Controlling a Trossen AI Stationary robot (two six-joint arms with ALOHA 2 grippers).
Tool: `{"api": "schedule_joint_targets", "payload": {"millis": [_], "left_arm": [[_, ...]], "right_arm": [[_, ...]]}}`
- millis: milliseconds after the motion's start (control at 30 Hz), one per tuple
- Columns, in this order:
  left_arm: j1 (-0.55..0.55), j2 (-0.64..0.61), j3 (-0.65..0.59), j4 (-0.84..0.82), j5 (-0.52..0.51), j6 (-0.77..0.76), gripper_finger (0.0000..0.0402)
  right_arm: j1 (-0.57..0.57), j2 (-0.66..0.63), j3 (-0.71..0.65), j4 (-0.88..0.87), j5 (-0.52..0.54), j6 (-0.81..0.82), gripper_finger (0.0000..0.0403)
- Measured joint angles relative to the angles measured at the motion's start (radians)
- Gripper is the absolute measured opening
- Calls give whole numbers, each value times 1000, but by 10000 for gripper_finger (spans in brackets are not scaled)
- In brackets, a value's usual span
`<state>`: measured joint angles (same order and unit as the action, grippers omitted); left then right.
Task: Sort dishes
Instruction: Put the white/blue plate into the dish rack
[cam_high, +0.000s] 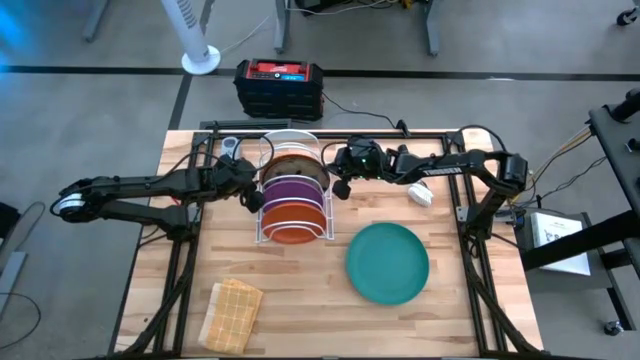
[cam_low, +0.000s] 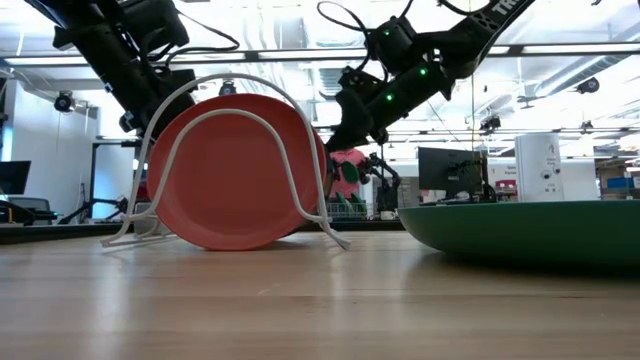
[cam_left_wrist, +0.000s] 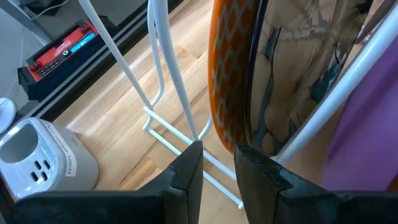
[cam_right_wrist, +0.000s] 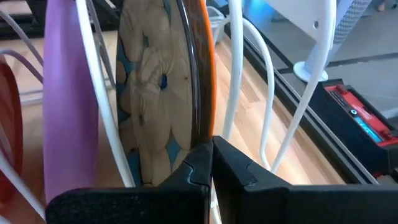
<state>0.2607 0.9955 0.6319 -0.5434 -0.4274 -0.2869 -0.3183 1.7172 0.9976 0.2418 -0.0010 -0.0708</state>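
At the white wire rack (cam_high: 291, 190) | my left gripper (cam_left_wrist: 217, 163) part-open at patterned plate's (cam_left_wrist: 231, 68) rim, nothing pinched | right gripper (cam_right_wrist: 210, 163) shut on that plate's rim | plate looks stiff, slick, breakable; I'd take its edge.

We take this for a robotics lab: wooden bench (cam_high: 330, 320) on grey concrete floor, ceiling strip lights (cam_low: 560, 60), monitors (cam_low: 445, 170) on desks behind, a pedestal fan (cam_high: 195, 35), and what may be a battery unit (cam_high: 279, 86).

Even, bright overhead light; ceiling strips glare behind the white wire rack (cam_low: 240, 165), whose near wires blur softly in both wrist views.
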Motion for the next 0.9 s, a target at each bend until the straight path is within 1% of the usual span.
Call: {"api": "schedule_joint_targets", "payload": {"millis": [167, 233, 267, 333, 400, 667, 900], "left_arm": [[0, 0, 0, -1, 0, 1, 79], [0, 0, 0, -2, 0, 4, 79], [0, 0, 0, -2, 0, 5, 79], [0, 0, 0, -1, 0, 5, 79], [0, 0, 0, -1, 0, 5, 79], [0, 0, 0, 3, 0, 10, 79], [0, 0, 0, 7, -1, 12, 79]], "right_arm": [[0, -14, 25, -125, 66, -9, 0], [-1, -18, 41, -186, 54, 11, 0], [-1, -18, 45, -201, 31, 23, 0], [4, -8, 46, -196, -11, 42, 0], [8, 0, 45, -167, -19, 44, 0], [9, 1, 46, -104, -24, 34, 0], [9, 2, 55, -101, -24, 18, 0]]}}
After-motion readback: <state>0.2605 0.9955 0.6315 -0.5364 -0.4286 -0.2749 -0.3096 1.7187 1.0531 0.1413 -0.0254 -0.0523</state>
